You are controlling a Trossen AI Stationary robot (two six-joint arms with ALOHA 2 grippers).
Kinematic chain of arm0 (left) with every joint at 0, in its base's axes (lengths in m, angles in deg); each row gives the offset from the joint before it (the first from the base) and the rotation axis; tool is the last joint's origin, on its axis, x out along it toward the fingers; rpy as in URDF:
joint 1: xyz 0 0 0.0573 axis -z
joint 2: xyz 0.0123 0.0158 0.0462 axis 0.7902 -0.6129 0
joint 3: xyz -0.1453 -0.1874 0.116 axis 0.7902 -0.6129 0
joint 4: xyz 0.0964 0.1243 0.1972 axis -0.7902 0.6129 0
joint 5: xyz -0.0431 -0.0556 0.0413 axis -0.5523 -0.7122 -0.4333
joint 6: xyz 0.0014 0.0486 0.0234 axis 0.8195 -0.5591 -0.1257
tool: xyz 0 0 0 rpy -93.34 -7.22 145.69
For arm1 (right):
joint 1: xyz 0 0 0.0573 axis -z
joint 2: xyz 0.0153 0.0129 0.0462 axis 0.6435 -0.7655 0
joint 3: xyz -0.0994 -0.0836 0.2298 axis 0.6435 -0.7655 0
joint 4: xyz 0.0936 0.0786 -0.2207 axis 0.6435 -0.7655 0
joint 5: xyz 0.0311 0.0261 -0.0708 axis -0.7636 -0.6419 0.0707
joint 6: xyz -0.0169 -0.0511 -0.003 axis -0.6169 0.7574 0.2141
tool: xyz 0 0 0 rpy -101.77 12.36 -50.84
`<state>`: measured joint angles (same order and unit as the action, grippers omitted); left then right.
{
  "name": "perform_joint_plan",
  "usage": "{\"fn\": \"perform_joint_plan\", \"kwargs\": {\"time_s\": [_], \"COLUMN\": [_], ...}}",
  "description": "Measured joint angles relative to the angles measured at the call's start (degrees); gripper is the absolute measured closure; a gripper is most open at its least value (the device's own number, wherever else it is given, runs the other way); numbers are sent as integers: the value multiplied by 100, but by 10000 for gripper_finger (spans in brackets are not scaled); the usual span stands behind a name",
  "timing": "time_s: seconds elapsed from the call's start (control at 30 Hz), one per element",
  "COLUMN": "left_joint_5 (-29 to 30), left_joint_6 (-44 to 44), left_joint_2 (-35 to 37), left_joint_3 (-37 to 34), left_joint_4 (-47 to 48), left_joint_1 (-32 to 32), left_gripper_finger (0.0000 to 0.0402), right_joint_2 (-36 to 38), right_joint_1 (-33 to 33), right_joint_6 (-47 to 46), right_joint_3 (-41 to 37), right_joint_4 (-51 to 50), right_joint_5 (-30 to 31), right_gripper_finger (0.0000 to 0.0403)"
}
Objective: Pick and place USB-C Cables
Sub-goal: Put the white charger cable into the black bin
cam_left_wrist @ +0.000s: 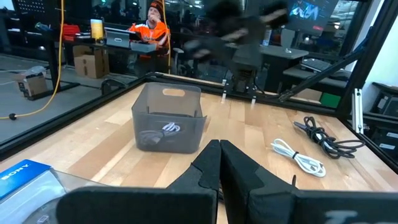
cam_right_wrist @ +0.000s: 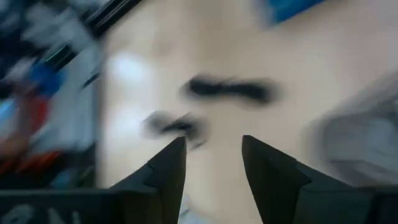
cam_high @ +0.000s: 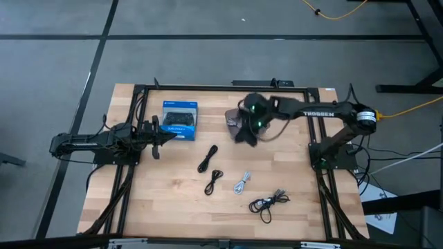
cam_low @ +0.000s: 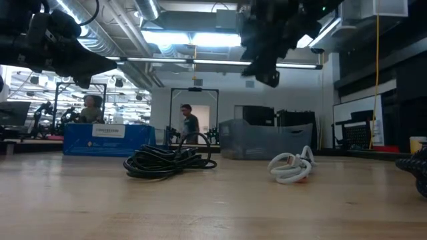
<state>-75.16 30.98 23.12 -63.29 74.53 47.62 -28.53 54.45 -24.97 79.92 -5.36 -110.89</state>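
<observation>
Three black coiled USB-C cables lie on the table (cam_high: 208,159), (cam_high: 213,181), (cam_high: 270,200). A white cable (cam_high: 242,183) lies between them. Another white cable (cam_left_wrist: 168,129) rests on the floor of the grey bin (cam_high: 232,119). My right gripper (cam_right_wrist: 212,140) is open and empty. It hangs in the air above the bin's near side (cam_high: 244,133), and its blurred wrist view shows two black cables (cam_right_wrist: 230,89), (cam_right_wrist: 174,126) beneath it. My left gripper (cam_left_wrist: 219,149) is shut and empty, waiting beside the blue box (cam_high: 180,119).
The blue box (cam_low: 107,139) stands far left on the table, the grey bin (cam_low: 267,139) at far centre. A black frame (cam_high: 138,90) runs round the table edges. Bare wood lies between the cables and the near edge. People show in the room beyond the table.
</observation>
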Motion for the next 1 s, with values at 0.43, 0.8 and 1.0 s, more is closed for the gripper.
{"fn": "perform_joint_plan", "kwargs": {"time_s": [0.43, 0.8, 1.0], "left_joint_5": [16, 17, 17], "left_joint_6": [-1, -1, 0], "left_joint_2": [0, 2, 0], "left_joint_3": [-1, 0, 0], "left_joint_4": [0, 1, 2], "left_joint_1": [0, -1, -1], "left_gripper_finger": [401, 401, 401], "right_joint_2": [-189, -1325, -1622], "right_joint_1": [-2377, -2879, -2897], "right_joint_6": [1199, 2545, 2509], "right_joint_3": [-59, -61, -56], "right_joint_4": [-920, -838, -785], "right_joint_5": [3950, 3664, 3192], "right_gripper_finger": [241, 241, 241]}}
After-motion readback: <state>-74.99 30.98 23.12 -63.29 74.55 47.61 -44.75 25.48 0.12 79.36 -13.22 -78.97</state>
